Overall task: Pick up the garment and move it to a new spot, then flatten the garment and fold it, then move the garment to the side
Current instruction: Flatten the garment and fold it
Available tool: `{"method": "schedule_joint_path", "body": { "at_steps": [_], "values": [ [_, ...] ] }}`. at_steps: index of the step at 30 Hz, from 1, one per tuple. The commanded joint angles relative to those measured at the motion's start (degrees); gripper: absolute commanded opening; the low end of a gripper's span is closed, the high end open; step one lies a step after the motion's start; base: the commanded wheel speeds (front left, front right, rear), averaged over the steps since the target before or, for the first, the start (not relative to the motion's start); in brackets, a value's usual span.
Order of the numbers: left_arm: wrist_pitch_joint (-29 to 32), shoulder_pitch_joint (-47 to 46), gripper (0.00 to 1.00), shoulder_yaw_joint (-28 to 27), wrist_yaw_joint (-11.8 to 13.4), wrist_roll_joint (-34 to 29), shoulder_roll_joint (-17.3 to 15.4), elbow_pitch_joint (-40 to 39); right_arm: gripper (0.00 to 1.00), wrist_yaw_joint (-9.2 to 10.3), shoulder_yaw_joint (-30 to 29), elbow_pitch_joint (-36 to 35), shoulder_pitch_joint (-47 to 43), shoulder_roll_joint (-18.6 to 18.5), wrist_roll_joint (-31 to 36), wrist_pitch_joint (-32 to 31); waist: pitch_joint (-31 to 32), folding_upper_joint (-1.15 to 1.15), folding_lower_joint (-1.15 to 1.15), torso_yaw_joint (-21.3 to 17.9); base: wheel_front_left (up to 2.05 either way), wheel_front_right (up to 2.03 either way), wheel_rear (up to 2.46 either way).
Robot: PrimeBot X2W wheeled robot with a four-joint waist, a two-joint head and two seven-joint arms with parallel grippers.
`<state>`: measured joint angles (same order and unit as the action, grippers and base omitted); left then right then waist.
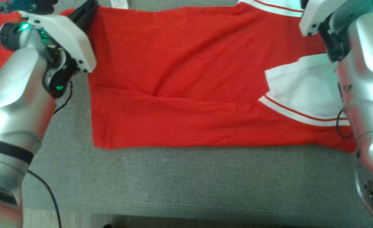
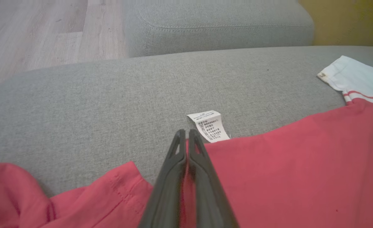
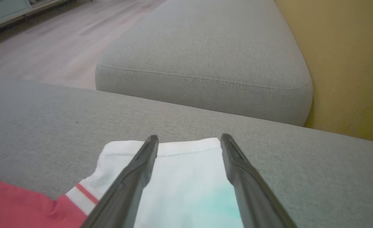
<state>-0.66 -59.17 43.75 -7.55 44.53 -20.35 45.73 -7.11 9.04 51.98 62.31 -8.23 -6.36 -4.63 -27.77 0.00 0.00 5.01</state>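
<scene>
Garment: I find the red garment [image 1: 180, 79] spread on the grey cushion [image 1: 186, 180]. Its near hem runs straight along the cushion's front edge, and one long crease crosses the body.
Near white sleeve: the near white sleeve [image 1: 300, 85], trimmed with a red stripe, lies folded inward over the red body on my right side.
Far white sleeve: the far white sleeve [image 3: 186, 177] lies flat on the cushion past the red body, with its cuff edge pointing away from me.
Loose red cloth: the loose red cloth [image 2: 12, 196] is bunched on the cushion to the left of my left arm. I cannot tell how it joins the body.
Care label: the care label [image 2: 209, 126] sticks out from the far hem onto bare cushion, printed side up.
Left gripper: the left gripper [image 2: 185, 134] sits at the far left corner of the body. Its jaws are pressed together with a thin strip of red cloth between them, and the tips are just beside the care label.
Right gripper: the right gripper [image 3: 189, 141] has its jaws apart, straddling the far white sleeve. I cannot tell whether they touch the cloth.
Surroundings: I see a second grey cushion [image 3: 205, 57], a wooden floor [image 2: 47, 31] and a yellow wall [image 3: 348, 63] beyond.
</scene>
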Motion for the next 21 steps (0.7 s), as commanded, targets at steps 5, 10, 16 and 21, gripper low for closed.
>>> {"method": "schedule_joint_path", "body": {
  "at_steps": [5, 10, 16, 21],
  "values": [
    [-1.77, -3.73, 0.00, -0.16, 0.07, 0.83, -0.89, -2.34, 1.00, -0.37, -3.55, 3.12, 4.70, -0.62, 4.36, -2.40, -1.85, 0.00, 0.00, 3.18, 0.00, 0.00, 0.00],
    [-3.39, -5.14, 0.00, 1.82, 0.07, 1.78, 1.50, -2.73, 1.00, -0.37, -10.30, 7.03, 8.45, -2.51, 10.22, -3.93, -3.71, 0.00, 0.00, 5.96, 0.00, 0.00, 0.00],
    [-4.80, -6.94, 0.00, 3.81, 0.07, 2.89, 3.14, -2.86, 1.00, -0.37, -15.88, 9.37, 10.74, -3.40, 16.48, -7.81, -5.29, 0.00, 0.00, 8.08, 0.00, 0.00, 0.00],
    [-5.83, -7.83, 0.00, 5.38, 0.07, 3.98, 3.78, -2.37, 1.00, -0.37, -20.08, 10.11, 10.98, -3.05, 21.20, -10.90, -5.77, 0.00, 0.00, 8.70, 0.00, 0.00, 0.00]
  ]
}}
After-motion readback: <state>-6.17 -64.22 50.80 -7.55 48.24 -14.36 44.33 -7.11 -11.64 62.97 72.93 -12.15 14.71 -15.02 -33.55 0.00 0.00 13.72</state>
